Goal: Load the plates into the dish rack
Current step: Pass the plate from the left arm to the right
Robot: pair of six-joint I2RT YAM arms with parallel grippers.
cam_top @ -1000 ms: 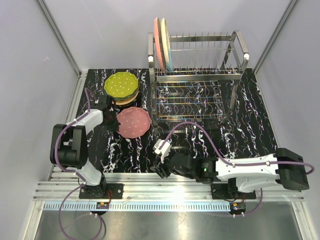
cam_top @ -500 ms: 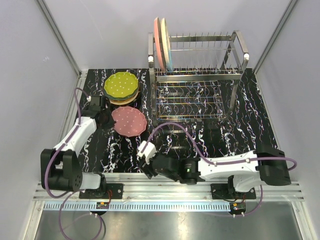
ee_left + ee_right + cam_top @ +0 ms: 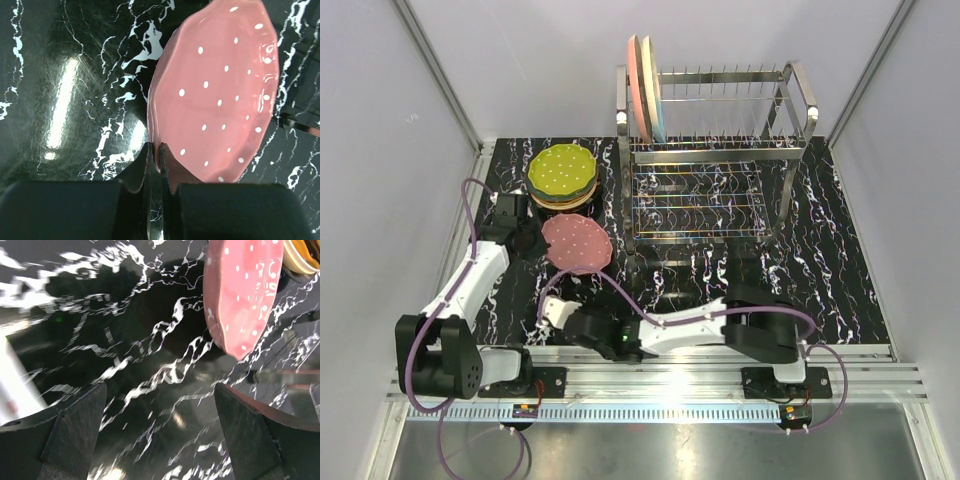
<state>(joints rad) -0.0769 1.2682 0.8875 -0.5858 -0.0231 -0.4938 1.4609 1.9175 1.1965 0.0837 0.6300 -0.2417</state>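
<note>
White walls enclose a black marbled surface (image 3: 800,250). The dish rack (image 3: 715,148) is set far and right of centre, with three plates (image 3: 645,85) stood on edge at its left end and the other tines (image 3: 720,75) unfilled. A stack of plates (image 3: 563,195), topped by a dotted green plate (image 3: 562,170), is parked far-left, just beside the rack. The dotted pink plate (image 3: 580,243) is located just near of that stack, left of the rack's near-left corner. The left tool (image 3: 153,149) is pinched together on the plate's left rim, fingers almost touching with the thin edge between them. The plate appears tilted off the surface, though the exact angle cannot be told. The right tool (image 3: 160,385) is spread wide and holds nothing. It is reached across to the near-left, with the pink plate lying far and slightly right of it. In the right wrist view the plate is seen ahead of the fingertips, not yet between them. The round plate has no long axis, so only rim access matters. A handover is judged likely: the free near-right rim is faced toward the right tool, and the rack is better reached by the right arm.
</note>
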